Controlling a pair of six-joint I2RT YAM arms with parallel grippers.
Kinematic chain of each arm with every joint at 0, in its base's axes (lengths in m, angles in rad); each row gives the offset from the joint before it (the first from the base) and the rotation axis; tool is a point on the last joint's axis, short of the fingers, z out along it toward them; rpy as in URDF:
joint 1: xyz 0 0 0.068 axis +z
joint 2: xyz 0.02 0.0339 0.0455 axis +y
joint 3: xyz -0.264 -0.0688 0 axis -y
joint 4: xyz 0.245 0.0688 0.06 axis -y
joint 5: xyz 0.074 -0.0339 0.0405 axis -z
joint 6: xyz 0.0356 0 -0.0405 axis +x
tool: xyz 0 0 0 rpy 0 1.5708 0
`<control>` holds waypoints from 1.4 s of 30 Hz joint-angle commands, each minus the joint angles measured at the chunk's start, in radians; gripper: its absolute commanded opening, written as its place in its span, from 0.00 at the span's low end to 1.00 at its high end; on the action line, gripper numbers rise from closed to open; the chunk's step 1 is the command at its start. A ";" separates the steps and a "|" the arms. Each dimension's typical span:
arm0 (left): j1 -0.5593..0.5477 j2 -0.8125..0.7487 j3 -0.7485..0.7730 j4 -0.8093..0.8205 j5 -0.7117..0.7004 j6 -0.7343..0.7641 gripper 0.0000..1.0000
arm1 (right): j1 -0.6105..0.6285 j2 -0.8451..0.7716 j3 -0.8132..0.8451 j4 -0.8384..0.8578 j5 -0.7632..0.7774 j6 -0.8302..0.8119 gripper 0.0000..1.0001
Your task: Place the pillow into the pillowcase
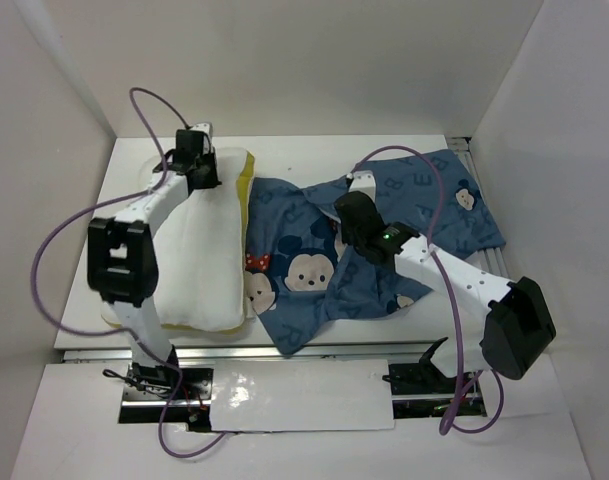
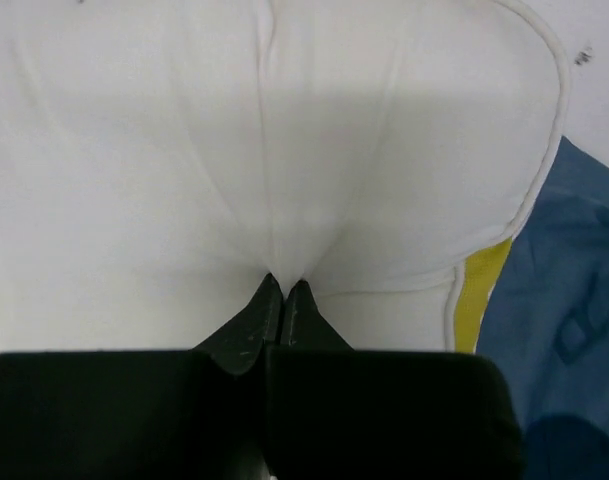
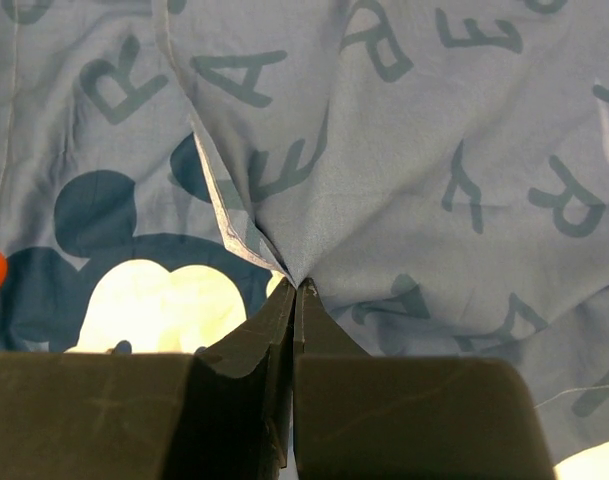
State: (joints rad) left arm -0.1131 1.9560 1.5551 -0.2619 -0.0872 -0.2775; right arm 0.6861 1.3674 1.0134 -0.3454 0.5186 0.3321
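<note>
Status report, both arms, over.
Left gripper shut on pillow fabric. Right gripper shut on a pillowcase fold. Pillow not in yet, lying alongside the case. No obstruction seen between them.

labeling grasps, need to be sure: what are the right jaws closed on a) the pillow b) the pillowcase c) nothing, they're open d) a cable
b: the right wrist view shows the right jaws shut on a fold of the blue pillowcase; the pillow lies off to the left.
</note>
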 commanded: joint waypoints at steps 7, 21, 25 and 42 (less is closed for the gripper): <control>-0.262 -0.517 -0.337 0.079 -0.041 -0.011 0.00 | -0.036 -0.073 0.002 0.057 -0.020 0.057 0.00; -0.704 -0.786 -0.685 0.124 -0.141 -0.158 0.00 | -0.045 -0.113 0.002 0.048 -0.043 0.096 0.00; -0.726 -0.637 -0.575 0.010 -0.353 -0.297 0.00 | -0.045 -0.134 -0.012 0.048 -0.120 0.096 0.00; -0.853 -0.291 -0.219 -0.248 -0.635 -0.485 0.00 | -0.036 -0.171 0.031 -0.056 -0.308 0.074 0.00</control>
State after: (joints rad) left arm -0.9337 1.6852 1.2877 -0.5125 -0.6559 -0.7345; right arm 0.6472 1.1957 0.9947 -0.3721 0.2619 0.4194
